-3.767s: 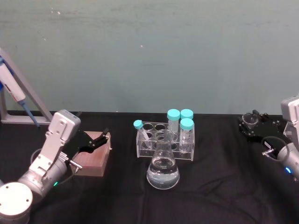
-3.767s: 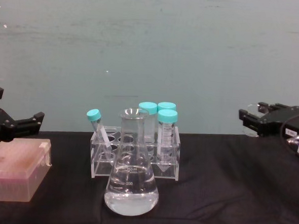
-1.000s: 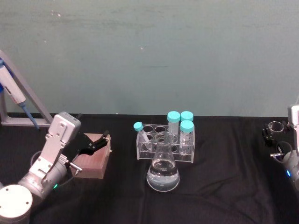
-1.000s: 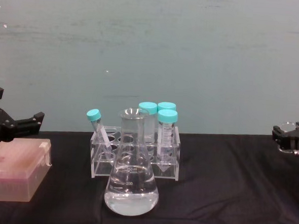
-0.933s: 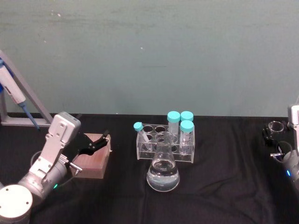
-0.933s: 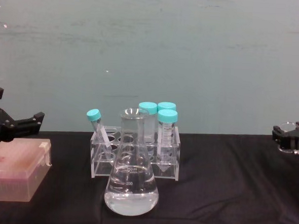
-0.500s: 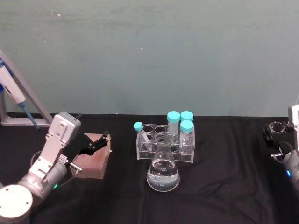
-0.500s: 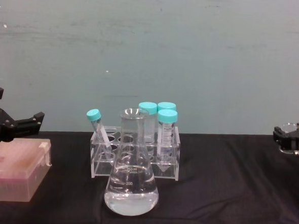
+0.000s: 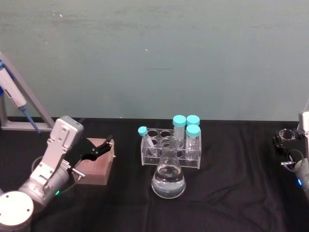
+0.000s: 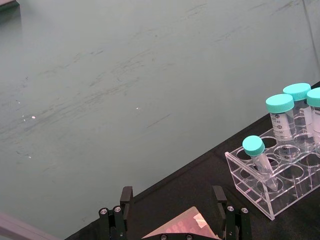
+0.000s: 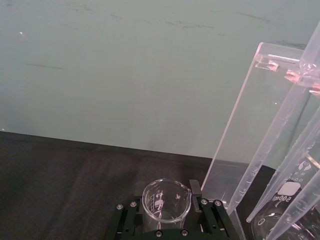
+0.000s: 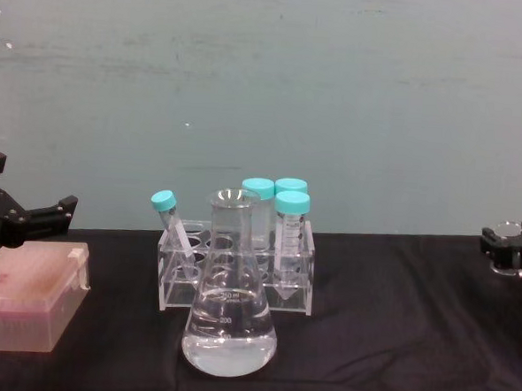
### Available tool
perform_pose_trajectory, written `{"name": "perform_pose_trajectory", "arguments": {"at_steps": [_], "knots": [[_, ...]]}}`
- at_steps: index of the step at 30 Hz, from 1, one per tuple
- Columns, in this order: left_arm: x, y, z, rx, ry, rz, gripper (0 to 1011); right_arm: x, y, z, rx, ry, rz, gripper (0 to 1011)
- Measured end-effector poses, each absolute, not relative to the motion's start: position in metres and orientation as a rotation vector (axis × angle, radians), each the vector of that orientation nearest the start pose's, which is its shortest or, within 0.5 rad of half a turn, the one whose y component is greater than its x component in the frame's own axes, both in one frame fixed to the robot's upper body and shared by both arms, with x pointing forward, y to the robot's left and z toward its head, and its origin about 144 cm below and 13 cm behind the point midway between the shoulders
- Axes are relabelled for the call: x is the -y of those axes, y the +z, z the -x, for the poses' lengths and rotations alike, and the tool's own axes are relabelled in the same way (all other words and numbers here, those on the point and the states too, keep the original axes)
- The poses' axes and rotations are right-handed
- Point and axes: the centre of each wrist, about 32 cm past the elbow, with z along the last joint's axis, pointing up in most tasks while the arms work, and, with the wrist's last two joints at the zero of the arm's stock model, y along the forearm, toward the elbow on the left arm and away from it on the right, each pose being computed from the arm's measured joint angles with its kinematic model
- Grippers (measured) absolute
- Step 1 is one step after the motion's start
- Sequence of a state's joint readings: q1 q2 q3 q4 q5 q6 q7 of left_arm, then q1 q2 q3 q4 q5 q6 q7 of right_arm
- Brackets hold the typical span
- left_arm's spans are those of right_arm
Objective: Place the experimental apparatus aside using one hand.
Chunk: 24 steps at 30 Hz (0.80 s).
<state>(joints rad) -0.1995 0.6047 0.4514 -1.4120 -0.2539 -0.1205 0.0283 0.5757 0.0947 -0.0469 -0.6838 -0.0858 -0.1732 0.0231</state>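
Note:
My right gripper (image 9: 286, 141) is shut on a small glass beaker (image 9: 288, 133) at the far right of the black table. The right wrist view has the beaker (image 11: 166, 200) held upright between the black fingers (image 11: 131, 216), close beside a tall acrylic stand (image 11: 252, 130) of long clear tubes. From the chest, the beaker (image 12: 510, 230) and right gripper (image 12: 511, 249) sit at the right edge. A conical flask (image 9: 168, 177) with clear liquid stands mid-table. My left gripper (image 9: 100, 146) hangs open over a pinkish box (image 9: 95, 166) on the left.
A clear rack (image 9: 170, 147) with several teal-capped tubes stands just behind the flask (image 12: 231, 313). A pipette on a slanted grey stand (image 9: 15, 100) is at the far left. Bare black cloth lies between the flask and the right gripper. A teal wall closes the back.
The right gripper, still holding the beaker, has shifted a little farther right and slightly lower. The left arm, flask and rack have not moved.

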Motion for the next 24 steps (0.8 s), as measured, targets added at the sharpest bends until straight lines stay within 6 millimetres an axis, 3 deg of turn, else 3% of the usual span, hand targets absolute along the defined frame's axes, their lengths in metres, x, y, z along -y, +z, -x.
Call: {"name": "perform_pose_trajectory", "arguments": {"at_steps": [24], "knots": [[-0.3097, 1.1398, -0.4886, 0.285, 1.248, -0.305, 1000, 0.2675, 1.0951, -0.5952, 0.019, -1.526, 0.282, 527]]}}
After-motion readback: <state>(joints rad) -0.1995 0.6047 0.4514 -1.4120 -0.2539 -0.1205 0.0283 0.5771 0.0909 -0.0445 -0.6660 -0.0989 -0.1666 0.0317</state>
